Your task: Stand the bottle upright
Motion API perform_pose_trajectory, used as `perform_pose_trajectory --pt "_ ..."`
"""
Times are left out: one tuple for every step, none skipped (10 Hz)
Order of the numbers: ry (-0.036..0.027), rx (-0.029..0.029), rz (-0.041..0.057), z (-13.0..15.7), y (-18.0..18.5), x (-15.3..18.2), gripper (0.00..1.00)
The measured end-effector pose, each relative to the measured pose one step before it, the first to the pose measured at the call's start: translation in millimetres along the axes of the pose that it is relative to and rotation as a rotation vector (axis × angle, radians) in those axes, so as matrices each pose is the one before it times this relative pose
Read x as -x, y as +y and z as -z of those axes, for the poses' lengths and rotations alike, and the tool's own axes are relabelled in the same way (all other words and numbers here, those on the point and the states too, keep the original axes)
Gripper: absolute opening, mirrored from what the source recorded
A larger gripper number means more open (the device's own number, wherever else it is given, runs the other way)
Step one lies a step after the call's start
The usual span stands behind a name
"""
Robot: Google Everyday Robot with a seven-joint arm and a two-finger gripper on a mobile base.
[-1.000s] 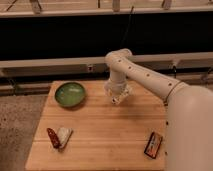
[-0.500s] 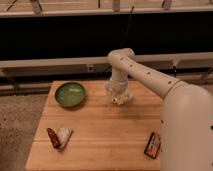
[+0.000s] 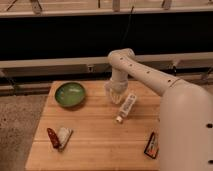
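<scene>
You see the bottle [image 3: 127,107] lying on its side, right of the green bowl [image 3: 70,93]. The gripper [image 3: 116,95] sits between bowl and bottle, just beside the bottle, fingers closed together.

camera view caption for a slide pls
Gripper hangs just left of the bottle lying on its side on a wooden table, green bowl further left.
</scene>
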Motion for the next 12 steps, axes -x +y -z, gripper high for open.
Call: perform_pose_trajectory --pt "0.01039 0.00757 0.00273 0.58 -0.36 1.41 0.01" --pt "0.01154 0.00768 0.00652 1.13 -0.59 2.35 0.06" --pt "0.01308 0.00399 0.00551 2.56 -0.26 2.72 0.16" --pt "0.00873 0.00476 0.00224 0.92 2.47 1.58 0.26" --pt "0.00946 0.00462 0.00857 -0.29 3.0 2.69 0.36" --pt "0.00746 0.00283 0.01444 -1.14 3.88 3.47 0.44" --pt "0.01116 0.00337 0.02118 -1.2 6.16 2.06 0.54" --pt "0.01177 0.00615 0.02702 -2.39 7.85 2.0 0.66" --pt "0.00579 0.00379 0.01802 -2.66 4.01 1.11 0.74" --pt "0.00647 0.0021 0.01978 -3.56 6.25 0.92 0.79" --pt "0.00586 0.00067 0.01933 -3.51 6.51 1.39 0.8" --pt "0.00619 -0.00353 0.02783 -5.2 5.49 2.32 0.8"
